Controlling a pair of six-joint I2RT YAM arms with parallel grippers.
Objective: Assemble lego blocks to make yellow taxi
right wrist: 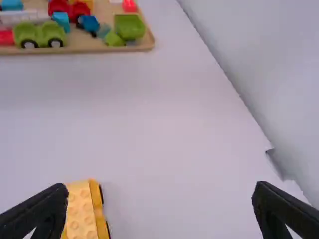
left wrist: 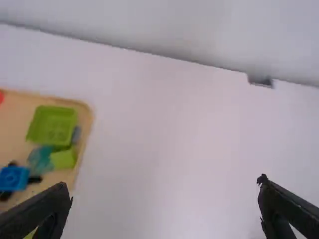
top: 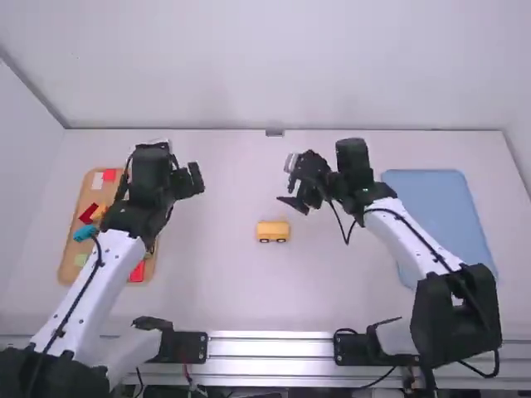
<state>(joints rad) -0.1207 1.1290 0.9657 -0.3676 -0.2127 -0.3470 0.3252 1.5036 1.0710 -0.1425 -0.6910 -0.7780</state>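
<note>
Near the middle of the table stands a yellow lego car (top: 273, 231) on dark wheels; its studded top shows in the right wrist view, the yellow car (right wrist: 82, 211) beside one finger. My left gripper (top: 199, 178) is above the table, left of and farther back than the car, and my left gripper (left wrist: 165, 196) is open with nothing between its fingers. Just beyond the car and a bit to its right hangs my right gripper (top: 290, 184), apart from it. Seen from its wrist, my right gripper (right wrist: 158, 196) is open and holds nothing.
A wooden tray (top: 72, 254) with several coloured blocks lies at the left, partly under the left arm. Green and blue pieces sit on that tray (left wrist: 85, 130). A blue tray (top: 440, 207) lies at the right, beside the right arm. A wall rises behind the table.
</note>
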